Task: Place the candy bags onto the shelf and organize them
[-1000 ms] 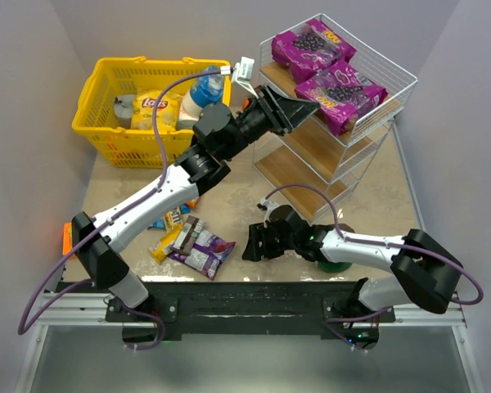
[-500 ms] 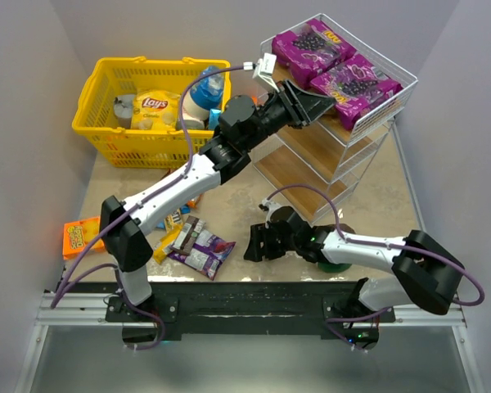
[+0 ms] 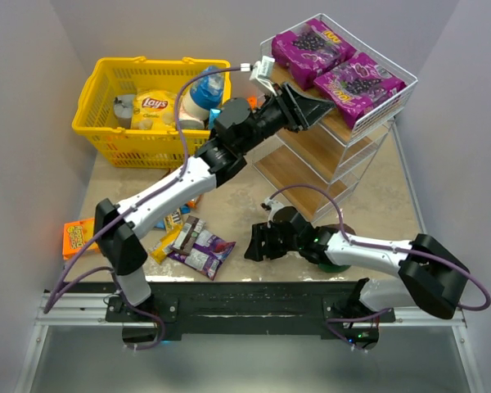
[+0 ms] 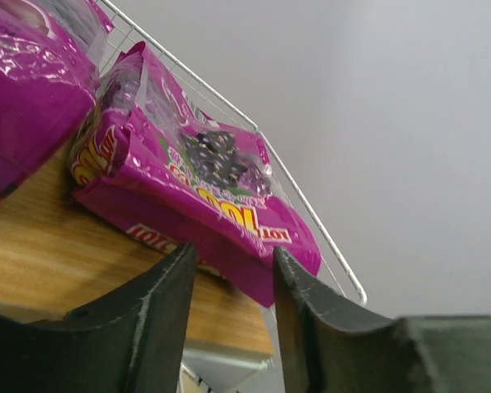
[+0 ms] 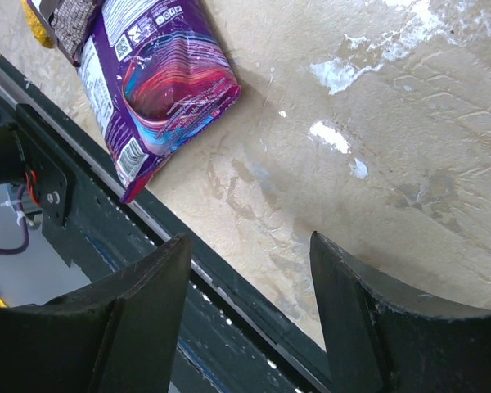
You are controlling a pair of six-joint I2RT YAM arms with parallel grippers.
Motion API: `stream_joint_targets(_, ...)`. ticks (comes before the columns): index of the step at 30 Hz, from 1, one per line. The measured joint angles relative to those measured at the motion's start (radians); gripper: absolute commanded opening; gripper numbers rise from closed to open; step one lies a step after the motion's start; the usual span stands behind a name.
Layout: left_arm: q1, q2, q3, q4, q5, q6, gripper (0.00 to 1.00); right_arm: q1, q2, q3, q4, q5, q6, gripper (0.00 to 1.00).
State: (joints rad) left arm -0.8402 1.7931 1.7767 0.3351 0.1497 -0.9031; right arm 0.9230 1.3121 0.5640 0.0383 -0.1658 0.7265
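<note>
Two large purple candy bags [image 3: 311,45] [image 3: 364,84] lie on the top tier of the white wire shelf [image 3: 311,151]. My left gripper [image 3: 323,106] is open, its tips at the lower edge of the nearer purple bag [image 4: 204,205]; the other bag [image 4: 24,82] shows at the left of that view. Small packets lie on the table: purple [image 3: 203,250], brown [image 3: 186,233], yellow [image 3: 164,246], blue [image 3: 168,219]. My right gripper [image 3: 258,243] is open and empty, low over the table's front edge, to the right of the small purple packet [image 5: 155,82].
A yellow basket [image 3: 98,90] at the back left holds a Lay's chip bag [image 3: 154,105] and a bottle [image 3: 203,90]. A flat orange box [image 3: 76,237] lies at the table's left edge. The black front rail [image 5: 147,270] runs under my right gripper.
My left arm has reached up and right to the shelf's top tier. The nearer large purple bag has shifted up and right along the tier. The right arm has barely moved.
</note>
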Motion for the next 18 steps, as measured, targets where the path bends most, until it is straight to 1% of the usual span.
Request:
stream_joint_targets(4, 0.000, -0.123, -0.095, -0.001, 0.000, 0.061, 0.62, 0.000, -0.010, 0.000, -0.003, 0.018, 0.002, 0.65)
stream_joint_targets(6, 0.000, -0.212, -0.129, -0.010, -0.001, 0.105, 0.66, 0.000, -0.021, 0.000, -0.016, 0.035, 0.005, 0.70)
stream_joint_targets(7, 0.000, -0.245, -0.137, -0.016, -0.002, 0.119, 0.71, 0.000, -0.025, 0.000, -0.022, 0.045, 0.007, 0.72)
stream_joint_targets(8, 0.000, -0.291, -0.146, -0.024, -0.009, 0.140, 0.74, 0.000, -0.029, 0.000, -0.025, 0.051, 0.008, 0.80)
stream_joint_targets(9, 0.000, -0.335, -0.156, -0.031, -0.015, 0.158, 0.77, 0.000, -0.033, 0.000, -0.028, 0.058, 0.011, 0.83)
stream_joint_targets(10, 0.000, -0.385, -0.170, -0.046, -0.026, 0.172, 0.83, 0.000, -0.035, 0.002, -0.032, 0.069, 0.014, 0.86)
stream_joint_targets(11, 0.000, -0.439, -0.195, -0.055, -0.039, 0.192, 0.86, 0.000, -0.036, 0.005, -0.037, 0.077, 0.017, 0.91)
stream_joint_targets(12, 0.000, -0.500, -0.230, -0.066, -0.053, 0.210, 0.88, 0.000, -0.036, 0.008, -0.043, 0.084, 0.016, 0.93)
stream_joint_targets(13, 0.000, -0.563, -0.270, -0.087, -0.074, 0.221, 0.94, 0.000, -0.036, 0.016, -0.052, 0.096, 0.016, 0.95)
stream_joint_targets(14, 0.000, -0.613, -0.310, -0.097, -0.097, 0.234, 0.96, 0.000, -0.036, 0.025, -0.061, 0.103, 0.015, 0.99)
stream_joint_targets(15, 0.000, -0.690, -0.373, -0.126, -0.129, 0.244, 0.99, 0.000, -0.036, 0.037, -0.076, 0.113, 0.013, 0.99)
stream_joint_targets(18, 0.000, -0.848, -0.521, -0.235, -0.227, 0.253, 1.00, 0.000, -0.039, 0.070, -0.106, 0.158, 0.008, 0.99)
